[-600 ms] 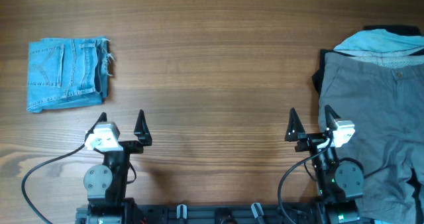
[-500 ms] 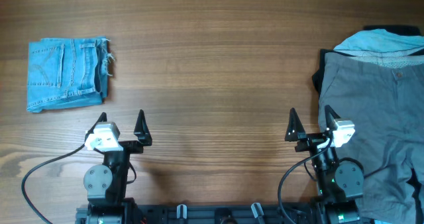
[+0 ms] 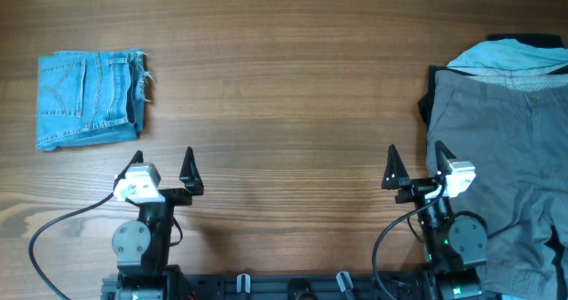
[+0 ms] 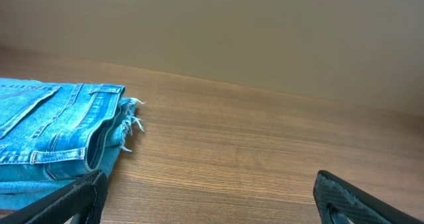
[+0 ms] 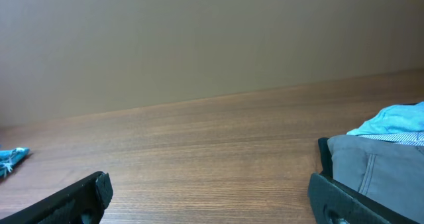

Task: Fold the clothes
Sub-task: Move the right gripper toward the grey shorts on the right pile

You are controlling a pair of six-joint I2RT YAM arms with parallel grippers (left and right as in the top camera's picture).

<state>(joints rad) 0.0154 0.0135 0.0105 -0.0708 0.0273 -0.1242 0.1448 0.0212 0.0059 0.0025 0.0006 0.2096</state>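
Observation:
The grey shorts [image 3: 506,149] lie spread at the right edge of the table, waistband to the back; a corner shows in the right wrist view [image 5: 377,168]. My right gripper [image 3: 414,164] is open and empty at the front, just left of the shorts; its fingers frame bare wood in its wrist view [image 5: 209,197]. My left gripper [image 3: 161,162] is open and empty at the front left, over bare wood [image 4: 209,197].
Folded light-blue denim shorts [image 3: 89,98] with a frayed hem lie at the back left, also seen in the left wrist view [image 4: 53,138]. A light-blue garment [image 3: 510,56] and a black one [image 3: 428,100] lie under the grey shorts. The wooden table [image 3: 284,96] spans the middle.

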